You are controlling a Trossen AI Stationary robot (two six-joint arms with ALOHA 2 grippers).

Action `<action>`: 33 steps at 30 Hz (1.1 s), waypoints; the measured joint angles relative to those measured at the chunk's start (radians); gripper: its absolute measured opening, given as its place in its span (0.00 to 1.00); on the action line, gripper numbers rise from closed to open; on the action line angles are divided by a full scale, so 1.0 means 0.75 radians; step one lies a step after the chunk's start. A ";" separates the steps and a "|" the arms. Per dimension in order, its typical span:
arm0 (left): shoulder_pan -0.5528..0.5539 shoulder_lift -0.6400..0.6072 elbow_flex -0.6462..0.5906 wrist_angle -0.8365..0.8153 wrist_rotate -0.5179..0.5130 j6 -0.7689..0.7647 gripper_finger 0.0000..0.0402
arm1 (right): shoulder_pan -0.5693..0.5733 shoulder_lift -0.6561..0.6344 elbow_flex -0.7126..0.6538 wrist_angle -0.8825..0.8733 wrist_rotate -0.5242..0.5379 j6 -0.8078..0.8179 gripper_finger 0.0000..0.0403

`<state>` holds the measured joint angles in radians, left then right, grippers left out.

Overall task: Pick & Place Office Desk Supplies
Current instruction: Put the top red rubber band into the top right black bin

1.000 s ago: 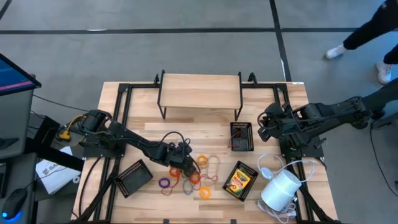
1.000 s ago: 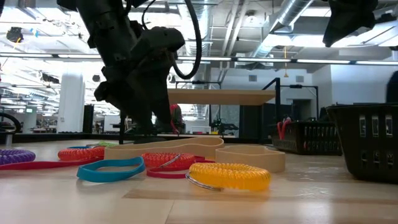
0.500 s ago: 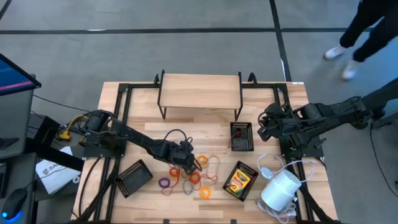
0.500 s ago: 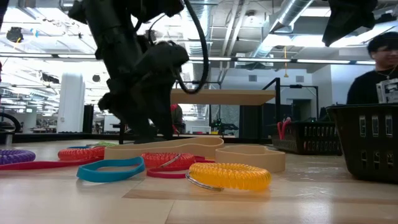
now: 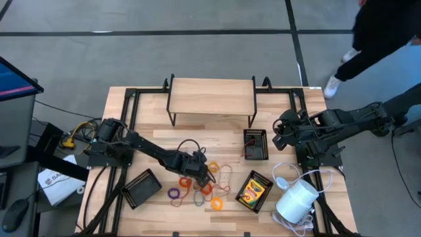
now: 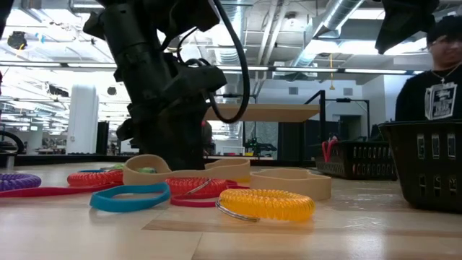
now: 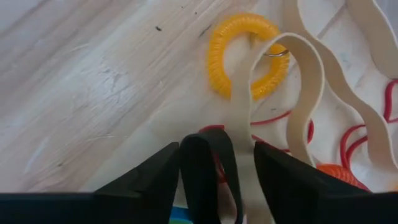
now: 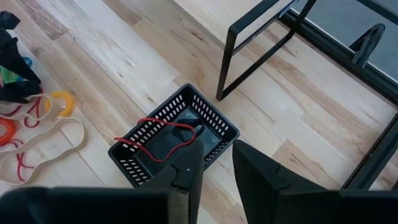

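Since a second ago, left gripper (image 5: 202, 172) has come down onto the loops and now pinches the tan band (image 7: 249, 118), lifting one end. Judged risk: the band drags the yellow coil (image 7: 249, 56) just ahead or slips free. Open board lies left; right gripper (image 5: 279, 133) waits, part-open and empty, above the mesh tray (image 8: 177, 140).

Left end effector (image 5: 204, 173) low, right end effector (image 5: 279, 133) raised.

A black mesh tray (image 8: 177, 140) sits on the wooden surface (image 8: 118, 56), a red elastic loop (image 8: 163, 138) inside it; the right gripper (image 8: 214, 163) hovers just beside the tray, fingers slightly apart; beige loops (image 8: 43, 146) lie well apart from it.
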<state>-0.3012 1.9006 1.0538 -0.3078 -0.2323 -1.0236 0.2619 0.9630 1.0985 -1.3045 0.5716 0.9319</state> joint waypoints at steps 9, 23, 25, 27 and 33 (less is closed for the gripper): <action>0.002 -0.002 -0.003 -0.003 0.006 -0.017 0.21 | 0.000 0.000 0.000 0.000 0.001 0.000 0.21; 0.002 0.000 -0.006 0.071 0.021 -0.033 0.04 | 0.000 0.000 0.000 -0.001 0.001 0.000 0.21; 0.001 0.000 -0.006 0.077 0.022 -0.051 0.02 | 0.000 0.000 0.000 0.000 0.000 0.000 0.21; 0.001 0.000 -0.006 0.087 0.024 -0.054 0.01 | 0.000 0.000 0.000 -0.001 0.000 0.001 0.21; 0.008 -0.013 -0.006 0.143 0.067 -0.058 0.03 | 0.000 0.000 0.000 0.000 0.000 0.001 0.21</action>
<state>-0.2953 1.8905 1.0492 -0.2002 -0.1823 -1.0668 0.2619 0.9630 1.0985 -1.3045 0.5716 0.9325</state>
